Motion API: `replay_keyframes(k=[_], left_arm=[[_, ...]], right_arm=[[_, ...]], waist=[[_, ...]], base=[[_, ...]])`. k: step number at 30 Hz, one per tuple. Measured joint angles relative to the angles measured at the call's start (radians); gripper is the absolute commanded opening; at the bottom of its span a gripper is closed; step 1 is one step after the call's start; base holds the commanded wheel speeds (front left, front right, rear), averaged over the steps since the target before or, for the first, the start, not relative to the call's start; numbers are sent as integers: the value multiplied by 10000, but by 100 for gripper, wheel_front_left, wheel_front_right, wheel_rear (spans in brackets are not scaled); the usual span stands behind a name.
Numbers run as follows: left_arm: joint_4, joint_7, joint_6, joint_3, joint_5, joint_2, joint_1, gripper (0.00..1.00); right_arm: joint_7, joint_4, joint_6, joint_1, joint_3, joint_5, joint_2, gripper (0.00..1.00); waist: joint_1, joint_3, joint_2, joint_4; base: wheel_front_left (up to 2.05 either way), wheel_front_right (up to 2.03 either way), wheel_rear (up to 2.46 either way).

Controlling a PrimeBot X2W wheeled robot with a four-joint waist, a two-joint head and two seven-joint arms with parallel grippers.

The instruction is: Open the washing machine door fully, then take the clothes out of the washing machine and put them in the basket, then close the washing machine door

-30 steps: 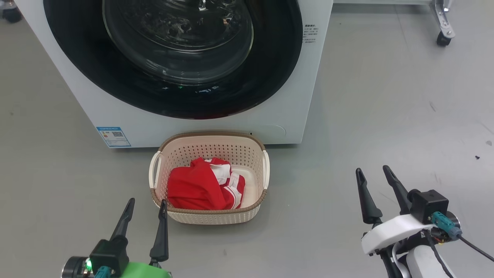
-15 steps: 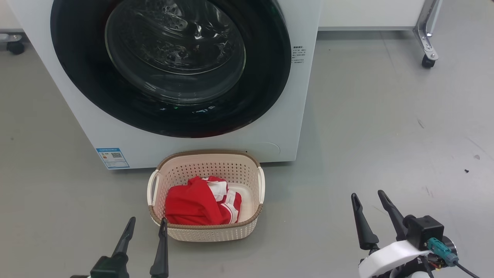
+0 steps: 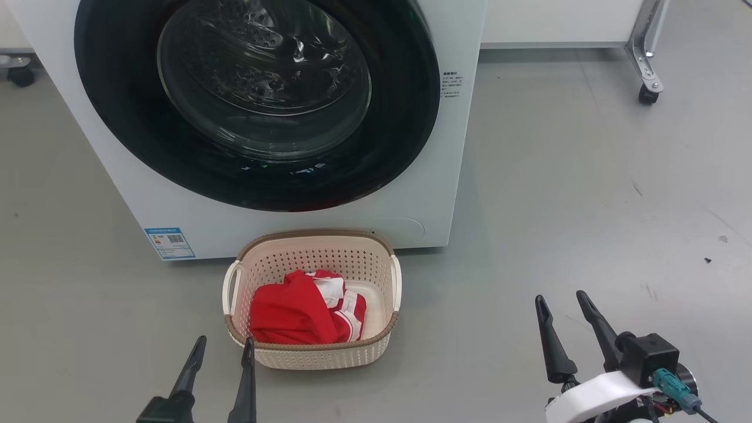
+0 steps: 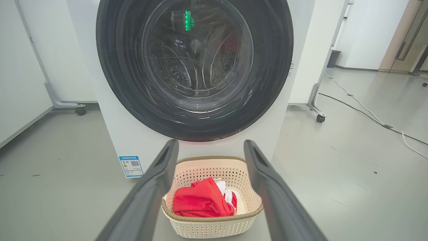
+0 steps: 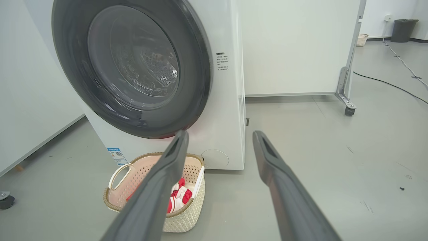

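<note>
The white washing machine (image 3: 435, 176) stands ahead with its round black-rimmed door (image 3: 258, 100) shut flat against the front, glass bowl at the centre. On the floor just before it sits the cream basket (image 3: 311, 352), and the red-and-white clothes (image 3: 296, 314) lie inside it. My left gripper (image 3: 224, 346) is open and empty near the basket's front left corner. My right gripper (image 3: 561, 299) is open and empty over bare floor, well right of the basket. The left wrist view shows the door (image 4: 194, 67), basket (image 4: 207, 227) and clothes (image 4: 200, 201) between my fingers.
Grey floor spreads to the right of the machine. A white panel on a castered metal leg (image 3: 646, 88) stands behind at the right. A cable (image 5: 388, 83) runs across the floor far right. A blue label (image 3: 169, 242) marks the machine's lower left.
The head camera has tilted up and back, so the machine and basket sit lower in view. Both grippers also sit lower in view, still open.
</note>
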Motion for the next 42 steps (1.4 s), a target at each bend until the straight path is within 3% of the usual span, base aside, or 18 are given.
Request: replay_keyframes(k=[30,31,42], left_arm=[[-314,42,15,-17,2,15,49,100],[-324,42,15,-23,2,15,49,0],[171,42,-54,-107,-449,-65,229,0]], right_arm=[[0,-458,-105,347,180,19,15,100],[0,-472,-105,347,186,19,15,0],[12,-15,-86,598,253,422,123,0]], waist=[[0,165,0,-3],[0,173,0,-4],[0,175,0,5]], base=[[0,0,0],[0,0,0],[0,0,0]])
